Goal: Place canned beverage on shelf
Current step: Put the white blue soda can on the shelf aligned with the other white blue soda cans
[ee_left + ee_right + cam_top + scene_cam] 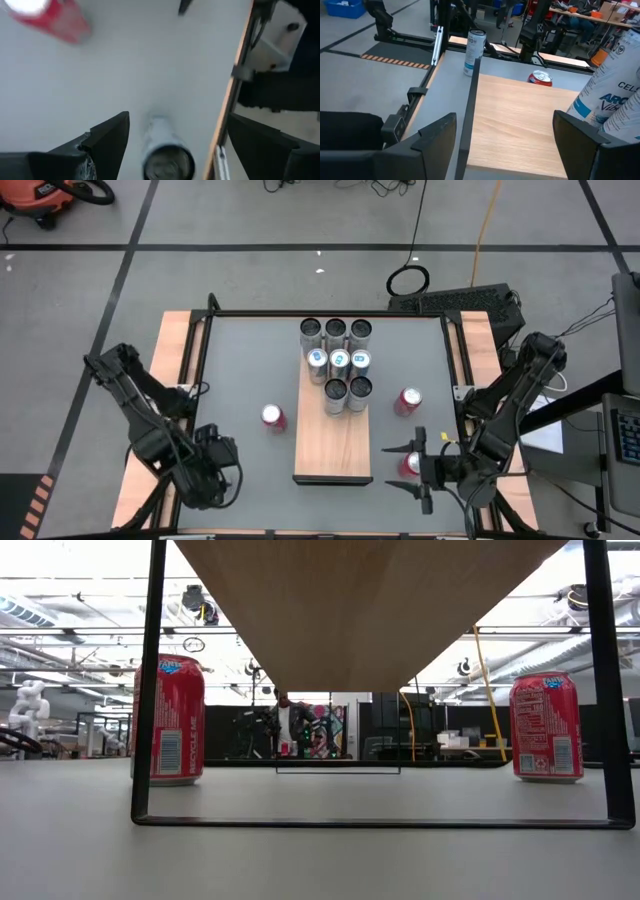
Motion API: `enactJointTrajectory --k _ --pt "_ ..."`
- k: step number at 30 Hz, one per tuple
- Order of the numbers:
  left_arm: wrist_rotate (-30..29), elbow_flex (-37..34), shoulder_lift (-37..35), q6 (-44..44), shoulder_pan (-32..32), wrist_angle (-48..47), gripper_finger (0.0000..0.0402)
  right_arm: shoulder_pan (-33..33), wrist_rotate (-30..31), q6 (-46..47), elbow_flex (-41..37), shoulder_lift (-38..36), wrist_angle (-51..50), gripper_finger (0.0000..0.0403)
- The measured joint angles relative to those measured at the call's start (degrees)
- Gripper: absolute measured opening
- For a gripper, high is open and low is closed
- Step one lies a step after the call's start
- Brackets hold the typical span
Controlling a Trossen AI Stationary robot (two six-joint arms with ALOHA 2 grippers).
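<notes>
We see the shelf (334, 442) mid-worktop (250, 360), silver cans (336, 364) filling its far half. Our left end effector (172, 145) hovers wide over a pale can (165, 150) near the worktop's left edge; our right end effector (505, 145) gapes empty, facing the shelf.

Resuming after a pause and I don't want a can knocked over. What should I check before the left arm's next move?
1. Left gripper open: ok.
2. Slim silver can between its fingers, untouched: ok.
3. That can upright, per the right wrist view: ok.
4. Near end of the shelf bare for another can: ok.
5. Right gripper open, nothing between its fingers: ok.
6. Red can by the right gripper clear of that arm: ok.
</notes>
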Motion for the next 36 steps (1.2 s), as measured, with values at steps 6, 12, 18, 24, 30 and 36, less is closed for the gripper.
enactJointTrajectory --k 6,12,18,24,30,36 --pt "4.38 0.0 3.89 -7.0 -3.01 -2.45 0.0326 0.0 -0.02 0.62 0.0 0.26 -0.78 0.0267" --pt "6.09 0.0 7.14 -10.22 -5.34 -4.11 0.0326 0.0 -0.04 0.47 0.0 0.26 -0.8 0.0267" --pt "4.02 0.11 9.0 -11.34 -6.58 -6.34 0.0326 -0.01 -0.02 0.43 0.0 0.26 -0.8 0.0267" --pt "2.65 0.09 9.61 -11.29 -6.6 -7.55 0.0326 -0.02 -0.02 0.43 0.0 0.26 -0.8 0.0267" --pt "4.36 0.09 9.61 -11.28 -6.62 -6.93 0.0326 -0.02 0.02 0.43 0.0 0.26 -0.78 0.0267" --pt "5.28 0.09 9.61 -13.18 -6.62 -6.3 0.0327 -0.02 0.04 0.21 0.0 0.26 -0.78 0.0267"
